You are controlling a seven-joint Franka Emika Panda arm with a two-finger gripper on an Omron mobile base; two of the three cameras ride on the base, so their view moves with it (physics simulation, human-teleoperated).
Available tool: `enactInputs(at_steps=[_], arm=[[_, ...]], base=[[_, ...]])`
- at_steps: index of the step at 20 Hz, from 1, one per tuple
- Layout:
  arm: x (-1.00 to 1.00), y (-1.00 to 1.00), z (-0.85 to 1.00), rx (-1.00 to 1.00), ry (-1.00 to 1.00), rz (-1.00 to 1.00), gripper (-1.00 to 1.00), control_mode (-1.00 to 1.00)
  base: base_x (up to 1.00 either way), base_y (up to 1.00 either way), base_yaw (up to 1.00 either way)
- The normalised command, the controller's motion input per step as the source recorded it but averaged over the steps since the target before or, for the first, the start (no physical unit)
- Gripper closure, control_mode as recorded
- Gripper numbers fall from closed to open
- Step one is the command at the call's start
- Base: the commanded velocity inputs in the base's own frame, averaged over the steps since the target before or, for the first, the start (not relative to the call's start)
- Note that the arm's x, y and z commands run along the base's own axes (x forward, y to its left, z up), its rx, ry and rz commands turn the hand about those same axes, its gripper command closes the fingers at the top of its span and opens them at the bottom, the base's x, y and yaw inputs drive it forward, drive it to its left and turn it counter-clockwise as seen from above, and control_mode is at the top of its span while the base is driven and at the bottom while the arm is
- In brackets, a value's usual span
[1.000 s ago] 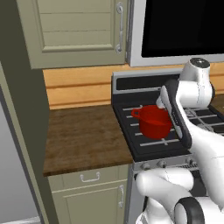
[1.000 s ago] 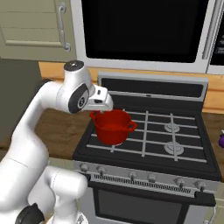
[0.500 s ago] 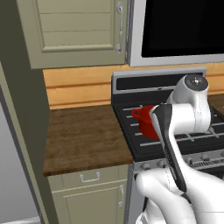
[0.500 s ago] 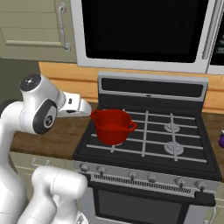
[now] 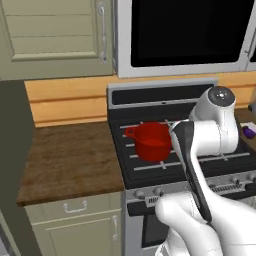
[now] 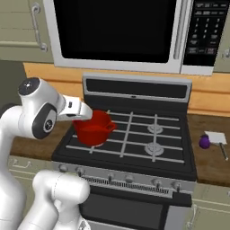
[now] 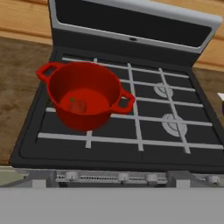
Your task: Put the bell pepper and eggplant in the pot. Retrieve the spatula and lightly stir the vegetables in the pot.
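Note:
The red pot [image 6: 93, 128] stands on the stove's front left burner, also seen as the pot [image 5: 152, 141] and the pot [image 7: 83, 94]. A small red lump, the bell pepper [image 7: 78, 105], lies on its bottom. The purple eggplant [image 6: 205, 142] rests on the counter right of the stove, and shows as the eggplant [image 5: 248, 131] past the arm. Beside it lies the spatula [image 6: 218, 138], its pale blade flat on the counter. My gripper [image 6: 89, 115] is pulled back in front of the pot, clear of its rim, open and holding nothing. Its fingertips are hidden.
The stove [image 6: 134, 134] has several burners and a row of knobs [image 6: 130, 179] along its front. A microwave [image 6: 117, 31] hangs above it. Wooden counter [image 5: 70, 155] lies to the left and counter [image 6: 211, 157] to the right.
The whole scene has slid left in both base views, so the base has driven right. The arm has drawn back from over the pot and folded nearer the base. The gripper stays open.

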Motion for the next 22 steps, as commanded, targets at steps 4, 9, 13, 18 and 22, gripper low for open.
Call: enactInputs(at_steps=[4,9,13,18,22], arm=[[0.0,0.0,0.0,0.0,0.0,0.0,-1.0,1.0],[0.0,0.0,0.0,0.0,0.0,0.0,-1.0,1.0],[0.0,0.0,0.0,0.0,0.0,0.0,-1.0,1.0],[0.0,0.0,0.0,0.0,0.0,0.0,-1.0,1.0],[0.54,-0.11,-0.13,0.07,0.09,0.04,-1.0,-1.0]], base=[[0.0,-1.0,0.0],[0.0,-1.0,0.0],[0.02,-1.0,0.0],[0.4,-0.6,0.0],[0.14,-0.08,0.01]])
